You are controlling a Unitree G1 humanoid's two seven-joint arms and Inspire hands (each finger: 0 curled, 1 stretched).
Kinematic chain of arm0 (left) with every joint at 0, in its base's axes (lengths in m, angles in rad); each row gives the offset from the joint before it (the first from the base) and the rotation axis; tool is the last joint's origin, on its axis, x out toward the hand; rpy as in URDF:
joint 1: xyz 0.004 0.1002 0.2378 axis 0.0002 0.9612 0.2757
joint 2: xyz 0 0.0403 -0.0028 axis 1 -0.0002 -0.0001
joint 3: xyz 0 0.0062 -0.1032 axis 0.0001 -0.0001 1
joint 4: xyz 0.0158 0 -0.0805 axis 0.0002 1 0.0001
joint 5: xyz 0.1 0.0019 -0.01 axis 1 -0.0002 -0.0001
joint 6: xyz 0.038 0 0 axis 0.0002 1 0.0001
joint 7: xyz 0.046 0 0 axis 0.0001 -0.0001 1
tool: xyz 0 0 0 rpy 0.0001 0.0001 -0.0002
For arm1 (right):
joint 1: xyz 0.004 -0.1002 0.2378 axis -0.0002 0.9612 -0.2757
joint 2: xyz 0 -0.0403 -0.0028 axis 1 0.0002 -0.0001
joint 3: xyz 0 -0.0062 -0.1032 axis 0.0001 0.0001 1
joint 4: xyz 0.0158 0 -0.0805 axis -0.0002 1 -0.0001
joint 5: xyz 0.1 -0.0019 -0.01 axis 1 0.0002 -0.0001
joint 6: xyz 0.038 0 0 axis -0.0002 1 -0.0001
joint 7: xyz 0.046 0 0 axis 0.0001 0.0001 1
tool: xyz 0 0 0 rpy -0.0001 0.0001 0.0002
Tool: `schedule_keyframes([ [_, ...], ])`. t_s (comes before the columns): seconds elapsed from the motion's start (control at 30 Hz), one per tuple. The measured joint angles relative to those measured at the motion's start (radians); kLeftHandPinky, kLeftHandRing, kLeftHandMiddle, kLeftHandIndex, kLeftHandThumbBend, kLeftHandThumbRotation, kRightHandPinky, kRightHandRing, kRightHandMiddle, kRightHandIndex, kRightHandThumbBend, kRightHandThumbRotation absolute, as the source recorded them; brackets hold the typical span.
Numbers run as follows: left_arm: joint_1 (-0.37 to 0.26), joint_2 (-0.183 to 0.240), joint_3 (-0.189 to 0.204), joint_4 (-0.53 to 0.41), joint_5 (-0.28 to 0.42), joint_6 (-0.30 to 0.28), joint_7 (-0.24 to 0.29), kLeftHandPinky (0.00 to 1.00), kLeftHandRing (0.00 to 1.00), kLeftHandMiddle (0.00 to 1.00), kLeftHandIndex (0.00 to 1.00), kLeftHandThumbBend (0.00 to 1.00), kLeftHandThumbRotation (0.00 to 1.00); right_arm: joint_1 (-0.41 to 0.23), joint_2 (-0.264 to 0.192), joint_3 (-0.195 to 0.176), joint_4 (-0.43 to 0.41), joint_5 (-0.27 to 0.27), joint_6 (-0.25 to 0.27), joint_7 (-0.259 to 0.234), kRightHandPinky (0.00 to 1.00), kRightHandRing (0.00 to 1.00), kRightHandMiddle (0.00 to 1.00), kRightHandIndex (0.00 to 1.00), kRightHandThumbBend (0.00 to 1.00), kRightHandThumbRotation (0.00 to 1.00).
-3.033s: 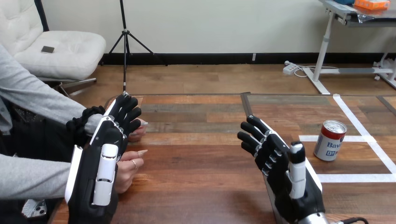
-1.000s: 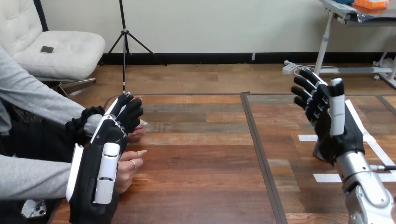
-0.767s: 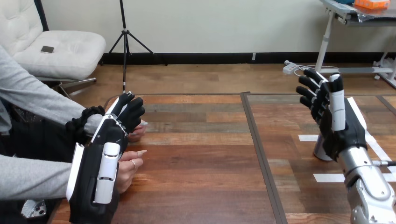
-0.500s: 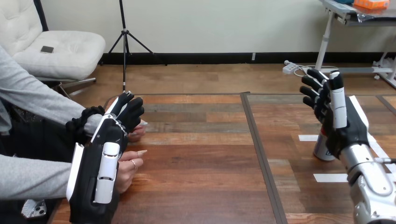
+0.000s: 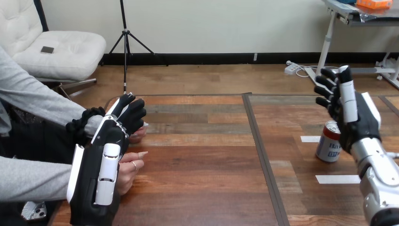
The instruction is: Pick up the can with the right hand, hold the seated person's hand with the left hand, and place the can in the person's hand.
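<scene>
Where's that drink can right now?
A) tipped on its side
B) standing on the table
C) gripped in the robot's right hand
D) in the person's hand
B: the can stands upright on the table, with the right hand raised beside it, fingers straight, not round it.

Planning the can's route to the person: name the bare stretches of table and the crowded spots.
Bare: the wood between the left hand and the can, across the dark seam. Crowded: the left edge, where the left hand is at the person's hands, and the right edge, where the right hand stands by the can.
</scene>
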Motion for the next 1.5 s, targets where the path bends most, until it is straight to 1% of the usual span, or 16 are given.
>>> schedule_keyframes([
  [0.37,0.001,0.0,0.0,-0.001,0.003,0.003,0.004,0.84,0.86,0.87,0.88,0.5,1.0,-0.044,-0.038,0.0,0.048,-0.023,0.026,-0.027,0.85,0.89,0.89,0.9,1.0,1.0],
  [0.5,0.002,0.001,0.0,-0.001,0.003,0.006,0.004,0.85,0.86,0.87,0.89,0.49,1.0,-0.058,-0.047,0.0,0.065,-0.023,0.035,-0.034,0.87,0.9,0.9,0.91,1.0,1.0],
  [0.77,0.003,0.001,0.0,-0.001,0.002,0.007,0.003,0.85,0.86,0.87,0.89,0.47,1.0,-0.078,-0.055,-0.001,0.087,-0.023,0.055,-0.047,0.88,0.9,0.9,0.91,1.0,1.0],
  [1.23,0.003,0.005,0.0,-0.001,-0.018,0.007,-0.013,0.86,0.86,0.88,0.9,0.45,1.0,-0.088,-0.056,0.0,0.11,-0.031,0.083,-0.076,0.9,0.91,0.91,0.92,0.93,1.0],
  [1.5,0.004,0.006,0.001,-0.003,-0.019,0.016,-0.014,0.87,0.86,0.87,0.89,0.44,1.0,-0.09,-0.058,0.002,0.12,-0.059,0.103,-0.112,0.88,0.91,0.92,0.91,0.96,1.0],
])
